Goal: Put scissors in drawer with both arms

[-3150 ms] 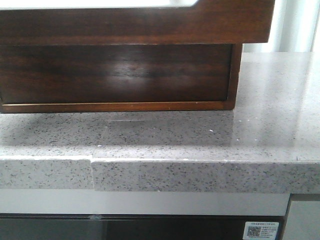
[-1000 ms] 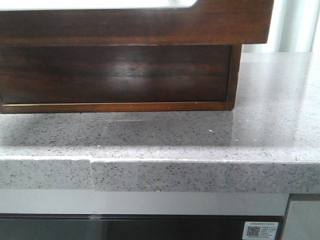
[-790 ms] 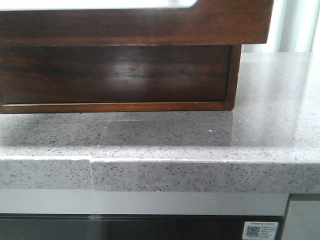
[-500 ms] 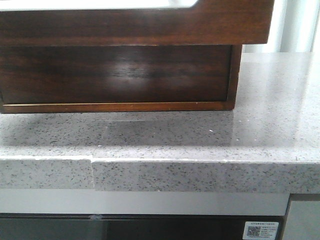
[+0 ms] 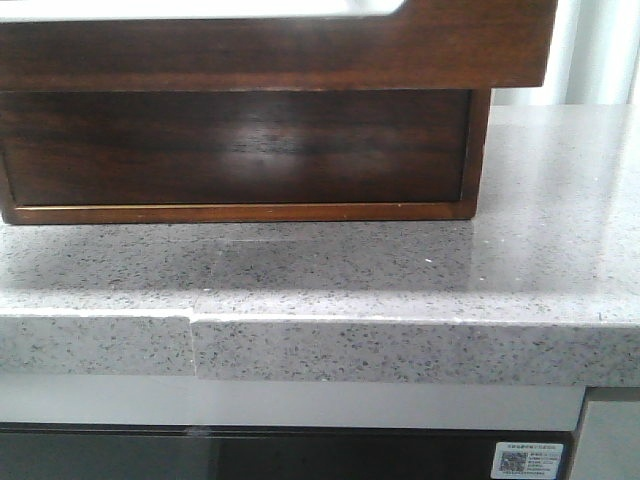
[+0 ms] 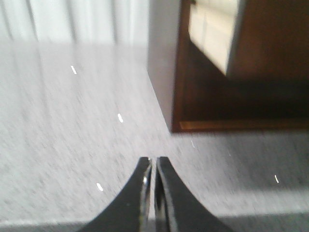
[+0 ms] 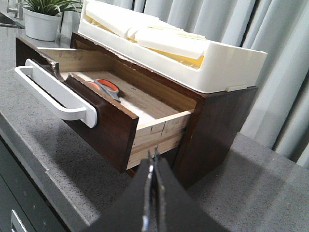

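Orange is showing inside the drawer (image 7: 104, 113): the scissors (image 7: 107, 89) are lying on its pale wooden floor, left of centre in the right wrist view, just behind the dark front with the white handle (image 7: 55, 94). The drawer is standing pulled well out of the cabinet (image 7: 217, 128), so I judge closing it is what remains.

Both grippers are pinched together and carrying nothing: the left gripper (image 6: 153, 166) is hovering over the grey counter (image 6: 72, 145) near the cabinet's lower corner, and the right gripper (image 7: 153, 162) is hanging by the drawer's open side, low in its frame.

Risks, as I see them: a push landing off-centre on the wide front could be skewing the drawer and jamming it. The light cabinet could be sliding back on the glossy stone unless one arm braces it. A hard shove could be jolting the white tray (image 7: 193, 53) resting on top.

The scissor blades are hidden behind the drawer front. The front view is showing the cabinet's lower body on the grey counter and no arms at all. The left wrist view is blurred, so contact with the counter is hard to judge.
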Robot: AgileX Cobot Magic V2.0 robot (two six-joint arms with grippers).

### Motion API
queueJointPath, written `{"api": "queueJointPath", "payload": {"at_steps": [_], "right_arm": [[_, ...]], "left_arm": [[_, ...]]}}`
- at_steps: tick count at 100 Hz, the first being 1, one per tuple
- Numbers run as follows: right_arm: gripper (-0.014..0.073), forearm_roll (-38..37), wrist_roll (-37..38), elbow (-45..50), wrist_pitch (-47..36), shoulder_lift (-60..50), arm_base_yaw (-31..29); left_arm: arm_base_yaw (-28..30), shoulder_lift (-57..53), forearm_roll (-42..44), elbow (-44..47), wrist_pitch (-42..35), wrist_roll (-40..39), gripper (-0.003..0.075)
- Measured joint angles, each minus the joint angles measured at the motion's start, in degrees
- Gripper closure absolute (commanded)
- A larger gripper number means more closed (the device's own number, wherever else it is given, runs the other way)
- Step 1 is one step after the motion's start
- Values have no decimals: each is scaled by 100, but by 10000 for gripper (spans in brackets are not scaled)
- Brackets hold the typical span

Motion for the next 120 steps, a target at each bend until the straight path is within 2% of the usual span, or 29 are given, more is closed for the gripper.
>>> {"api": "queueJointPath", "payload": {"at_steps": [7,26,111,120], "right_arm": [[630,0,0,0,0,0,0],[630,0,0,0,0,0,0],[630,-40,0,47,73,0,0],[630,-101,89,231,96,0,-195]], "left_arm": [[166,-86,162,0,145,-133,739],[469,-86,266,0,1131,-210,739],[512,-86,245,0,1165,-212,739],[512,-86,245,0,1165,-222,739]]}}
